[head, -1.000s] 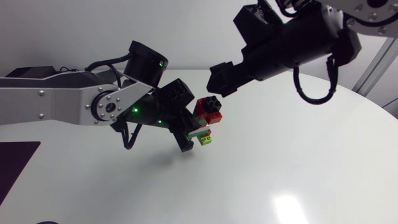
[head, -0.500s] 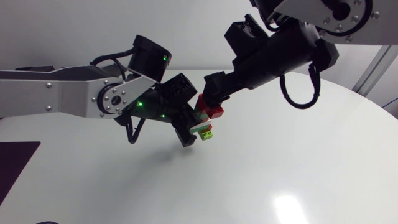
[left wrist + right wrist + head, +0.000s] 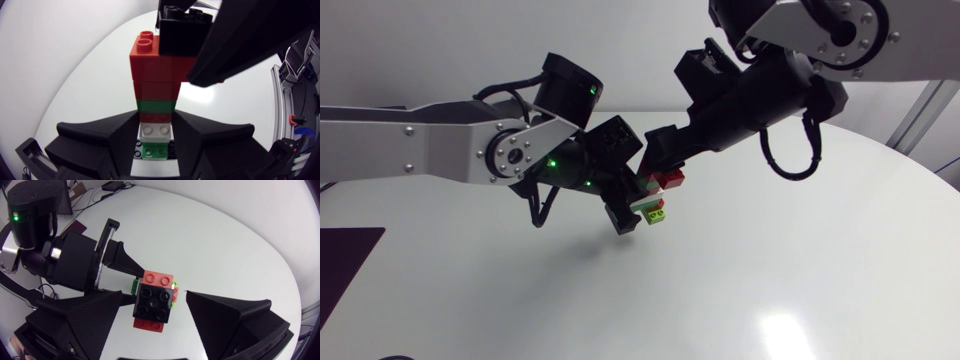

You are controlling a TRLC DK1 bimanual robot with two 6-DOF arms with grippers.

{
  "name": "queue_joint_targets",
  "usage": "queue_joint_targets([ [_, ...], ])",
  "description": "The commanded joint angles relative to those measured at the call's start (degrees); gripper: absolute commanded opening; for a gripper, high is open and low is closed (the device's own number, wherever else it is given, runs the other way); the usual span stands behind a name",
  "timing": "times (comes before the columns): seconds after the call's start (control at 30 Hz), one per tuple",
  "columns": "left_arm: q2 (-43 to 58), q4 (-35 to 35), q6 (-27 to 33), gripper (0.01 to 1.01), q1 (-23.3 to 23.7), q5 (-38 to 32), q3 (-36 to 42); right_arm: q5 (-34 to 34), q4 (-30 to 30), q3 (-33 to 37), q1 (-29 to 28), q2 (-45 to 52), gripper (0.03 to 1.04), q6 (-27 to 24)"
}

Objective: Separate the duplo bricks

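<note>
Pinching the duplo stack (image 3: 155, 85) in my left tool (image 3: 156, 125), I have my right tool (image 3: 154, 294) spread around its black brick (image 3: 155, 304).

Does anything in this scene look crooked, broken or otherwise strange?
Nothing is broken or spilled. The black brick on the brick stack, held in the left gripper, sits midway along the red brick and leaves two studs bare at each end.
</note>
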Motion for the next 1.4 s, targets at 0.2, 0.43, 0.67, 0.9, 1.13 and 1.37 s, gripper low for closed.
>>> queue_joint_targets([
  [0.2,0.6,-0.1,1.0,0.211,-0.8,-0.2,2.2,-0.2,0.8,-1.6,0.6,2.2,0.89,1.2],
  [0.43,0.7,-0.1,1.2,0.211,-0.6,-0.4,1.9,-0.1,2.0,-3.8,0.6,0.8,0.75,1.2],
  [0.67,0.9,0.1,1.4,0.211,-0.7,-0.6,1.0,0.9,2.8,-4.5,0.4,-0.5,0.70,1.3],
  [0.9,0.9,0.3,1.4,0.211,-0.6,-0.6,-0.1,1.5,3.4,-4.8,0.4,-1.4,0.64,1.4],
  [1.13,0.3,0.9,1.4,0.211,-0.6,-0.6,-1.4,1.7,5.4,-6.2,0.4,-3.0,0.46,1.6],
  [1.37,-0.2,1.6,1.4,0.211,-0.8,-0.6,-2.8,0.6,6.1,-7.0,0.3,-4.3,0.37,2.3],
])
